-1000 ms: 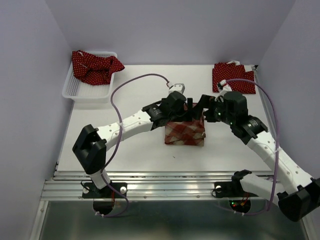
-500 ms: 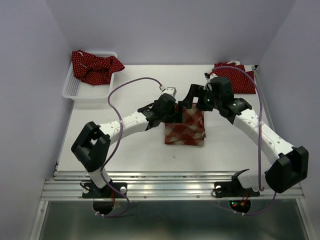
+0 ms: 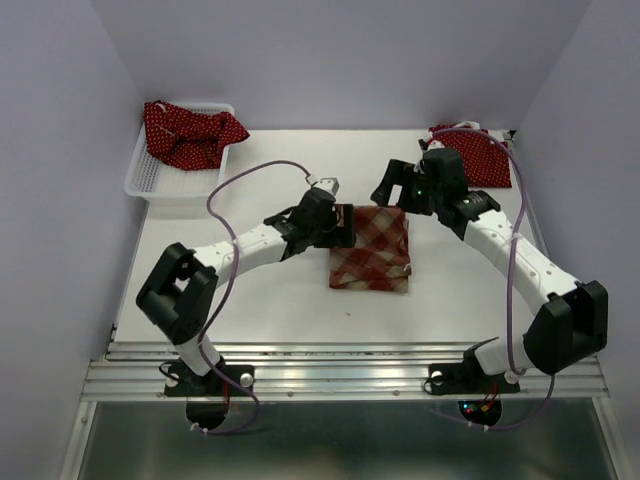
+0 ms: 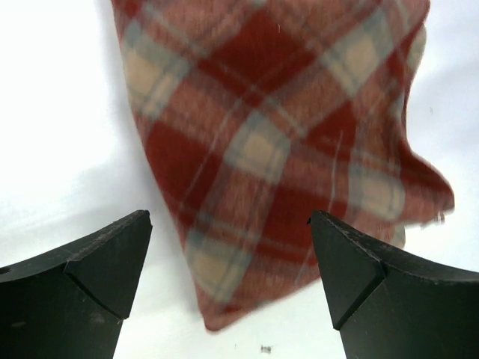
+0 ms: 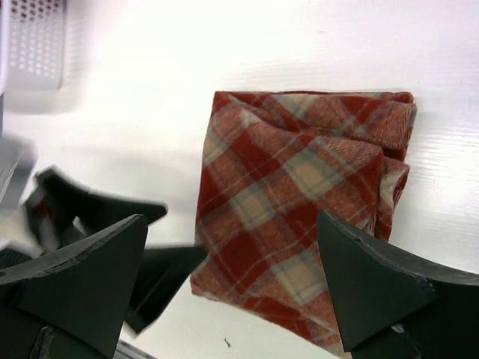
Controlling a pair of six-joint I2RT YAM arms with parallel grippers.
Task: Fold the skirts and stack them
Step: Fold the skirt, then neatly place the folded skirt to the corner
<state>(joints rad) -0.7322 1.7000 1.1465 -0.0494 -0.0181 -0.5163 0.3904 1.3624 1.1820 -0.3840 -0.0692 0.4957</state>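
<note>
Far end of the plaid skirt [image 4: 277, 149] cropped by the top edge of the left wrist view. In the right wrist view, lower edge of that skirt lost behind a finger [image 5: 374, 292]; left gripper [image 5: 179, 235] smeared by blur; white basket [image 5: 34, 41] cut off at the top-left corner. From above, dotted skirt [image 3: 485, 165] at far right partly masked by the right arm [image 3: 500, 245].
</note>
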